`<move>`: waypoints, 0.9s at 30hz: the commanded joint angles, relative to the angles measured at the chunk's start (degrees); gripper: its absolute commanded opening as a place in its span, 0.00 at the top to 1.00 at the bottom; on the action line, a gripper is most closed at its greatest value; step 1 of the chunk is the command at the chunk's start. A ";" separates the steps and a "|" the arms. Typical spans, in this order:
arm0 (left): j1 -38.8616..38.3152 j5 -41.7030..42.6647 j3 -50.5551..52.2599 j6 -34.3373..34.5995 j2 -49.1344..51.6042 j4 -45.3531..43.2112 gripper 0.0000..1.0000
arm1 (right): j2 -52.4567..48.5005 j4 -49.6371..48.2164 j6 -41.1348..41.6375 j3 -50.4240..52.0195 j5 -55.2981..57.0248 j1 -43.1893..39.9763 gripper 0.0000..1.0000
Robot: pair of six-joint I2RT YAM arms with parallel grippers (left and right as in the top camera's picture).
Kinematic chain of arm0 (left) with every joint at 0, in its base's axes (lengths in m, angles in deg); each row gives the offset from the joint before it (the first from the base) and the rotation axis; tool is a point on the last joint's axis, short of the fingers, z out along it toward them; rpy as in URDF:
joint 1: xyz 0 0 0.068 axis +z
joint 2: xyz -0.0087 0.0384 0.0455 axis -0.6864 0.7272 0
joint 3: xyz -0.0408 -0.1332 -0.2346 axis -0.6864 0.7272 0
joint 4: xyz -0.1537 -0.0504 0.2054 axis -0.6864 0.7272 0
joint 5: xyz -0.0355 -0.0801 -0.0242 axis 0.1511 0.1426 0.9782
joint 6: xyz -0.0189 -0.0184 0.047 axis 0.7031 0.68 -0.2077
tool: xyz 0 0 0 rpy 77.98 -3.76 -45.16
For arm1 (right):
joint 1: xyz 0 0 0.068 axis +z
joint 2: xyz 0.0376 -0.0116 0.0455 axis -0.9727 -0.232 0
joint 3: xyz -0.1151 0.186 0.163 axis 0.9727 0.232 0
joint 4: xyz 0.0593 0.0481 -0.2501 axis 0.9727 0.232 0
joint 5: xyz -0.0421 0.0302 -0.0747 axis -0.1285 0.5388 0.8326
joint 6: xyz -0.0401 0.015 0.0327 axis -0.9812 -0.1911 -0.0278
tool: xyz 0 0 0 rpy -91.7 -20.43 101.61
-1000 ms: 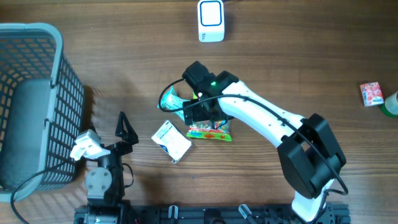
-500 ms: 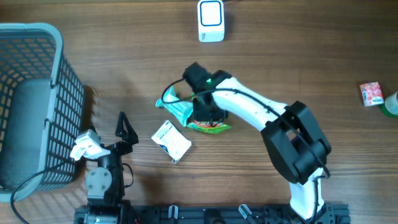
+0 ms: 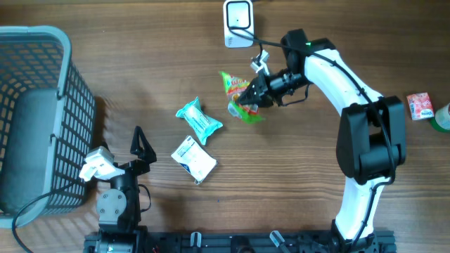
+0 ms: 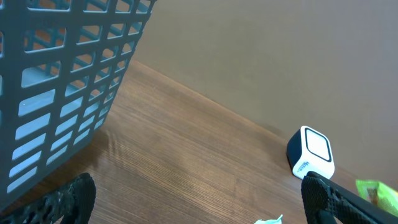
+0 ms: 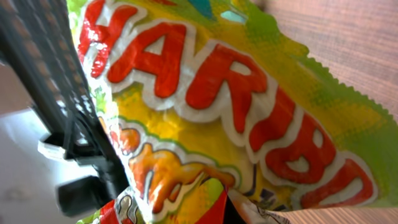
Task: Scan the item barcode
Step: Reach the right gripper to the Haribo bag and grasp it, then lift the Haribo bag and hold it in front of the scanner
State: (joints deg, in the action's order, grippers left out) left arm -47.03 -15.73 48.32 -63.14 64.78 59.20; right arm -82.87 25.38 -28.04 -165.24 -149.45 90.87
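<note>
The item is a yellow-green Haribo sweets bag (image 3: 238, 94), held off the table just below and to the right of the white scanner (image 3: 238, 23). My right gripper (image 3: 254, 95) is shut on the bag's right side. In the right wrist view the bag (image 5: 211, 112) fills the frame and covers the jaws; no barcode shows on the printed face I see. My left gripper (image 3: 143, 145) rests at the front left, open and holding nothing, fingertips wide apart (image 4: 202, 208). From there the scanner (image 4: 311, 152) stands far off and an edge of the bag (image 4: 379, 193) shows.
A teal packet (image 3: 200, 119) and a white packet (image 3: 193, 159) lie on the wood between the arms. A grey mesh basket (image 3: 67, 49) stands at the left. A small red pack (image 3: 420, 105) and a green object (image 3: 443, 118) sit at the right edge.
The right gripper closed on the Haribo bag, lifted it from beside the teal packet and carried it up and right toward the scanner. The left arm stayed still.
</note>
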 commanded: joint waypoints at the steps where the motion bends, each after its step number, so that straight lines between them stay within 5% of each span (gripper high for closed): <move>1: 0.26 0.26 0.35 0.31 -0.20 -0.15 0.00 | -0.98 -6.93 7.54 -1.16 -20.20 1.51 0.96; 6: 0.26 0.26 0.35 0.33 -0.20 -0.15 0.00 | -1.36 -9.73 28.37 -1.18 -28.92 5.57 0.96; 10: 0.26 0.26 0.35 0.33 -0.20 -0.15 0.00 | -1.42 -14.88 27.32 -1.16 -30.67 7.80 0.96; 20: 0.26 0.26 0.35 0.33 -0.20 -0.15 0.00 | -2.69 -52.85 60.74 -1.16 -29.94 14.49 0.96; 27: 0.26 0.26 0.35 0.31 -0.20 -0.15 0.00 | -13.22 -58.18 69.24 -1.16 -30.58 14.75 0.96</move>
State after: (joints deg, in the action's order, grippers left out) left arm -47.03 -15.73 48.32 -63.12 64.78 59.22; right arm -92.36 -30.53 36.44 -165.61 -176.46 105.69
